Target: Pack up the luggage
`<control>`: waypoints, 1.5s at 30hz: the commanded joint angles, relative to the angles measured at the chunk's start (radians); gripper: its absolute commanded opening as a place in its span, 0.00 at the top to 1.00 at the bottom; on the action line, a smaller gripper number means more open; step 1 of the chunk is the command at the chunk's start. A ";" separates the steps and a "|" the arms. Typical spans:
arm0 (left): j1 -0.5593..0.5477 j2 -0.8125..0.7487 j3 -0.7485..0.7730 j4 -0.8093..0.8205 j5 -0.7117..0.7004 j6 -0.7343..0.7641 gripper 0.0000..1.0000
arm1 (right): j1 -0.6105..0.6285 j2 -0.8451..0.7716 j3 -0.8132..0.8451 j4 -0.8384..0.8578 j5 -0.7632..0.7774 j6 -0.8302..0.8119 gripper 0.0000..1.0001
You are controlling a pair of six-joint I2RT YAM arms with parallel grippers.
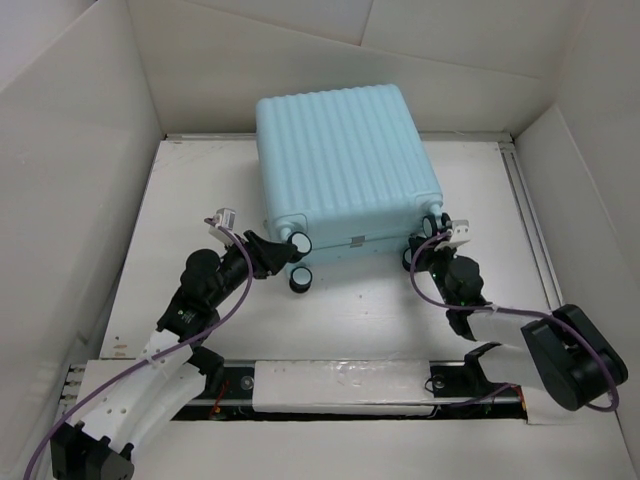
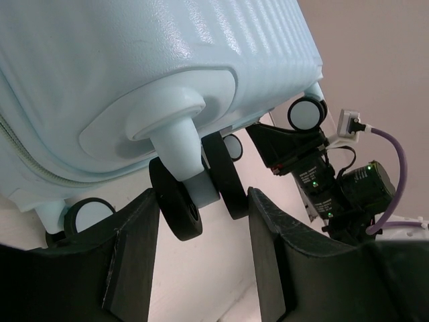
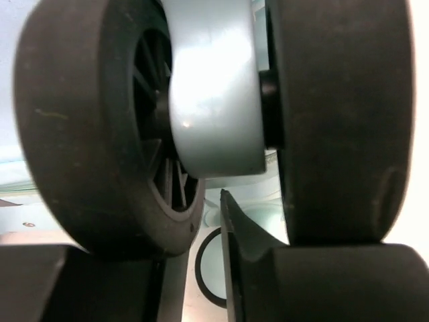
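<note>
The luggage [image 1: 345, 165], a pale aqua ribbed hard-shell suitcase, lies closed on the white table, caster wheels facing the arms. My left gripper [image 1: 283, 255] is closed on a caster wheel at its near left corner. In the left wrist view the fingers [image 2: 134, 255] stand on either side of a black double caster wheel [image 2: 177, 201], their tips pressing on it. My right gripper [image 1: 425, 248] is at the near right caster wheel [image 1: 432, 228]. In the right wrist view that wheel [image 3: 100, 134] fills the frame just above the fingertips [image 3: 241, 228], which stand a narrow gap apart with nothing between them.
White walls [image 1: 70, 180] box in the table on the left, back and right. A second left caster [image 1: 301, 281] hangs over the table below the suitcase edge. A metal rail [image 1: 350, 385] runs along the near edge between the arm bases.
</note>
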 commanded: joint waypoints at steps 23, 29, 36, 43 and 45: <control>-0.020 0.021 0.042 0.109 0.131 0.051 1.00 | 0.099 0.015 0.049 0.159 -0.088 -0.043 1.00; -0.020 0.071 0.042 0.169 0.131 0.030 1.00 | 0.283 -0.031 0.031 0.079 0.035 -0.017 1.00; -0.020 0.163 0.051 0.239 0.161 0.010 1.00 | 0.609 0.027 0.089 0.045 0.193 0.047 1.00; -0.020 0.205 0.091 0.262 0.215 -0.021 1.00 | 0.890 0.318 0.323 0.120 0.254 0.079 1.00; -0.020 0.205 0.114 0.262 0.244 -0.039 1.00 | 0.969 0.401 0.415 0.179 0.276 0.080 1.00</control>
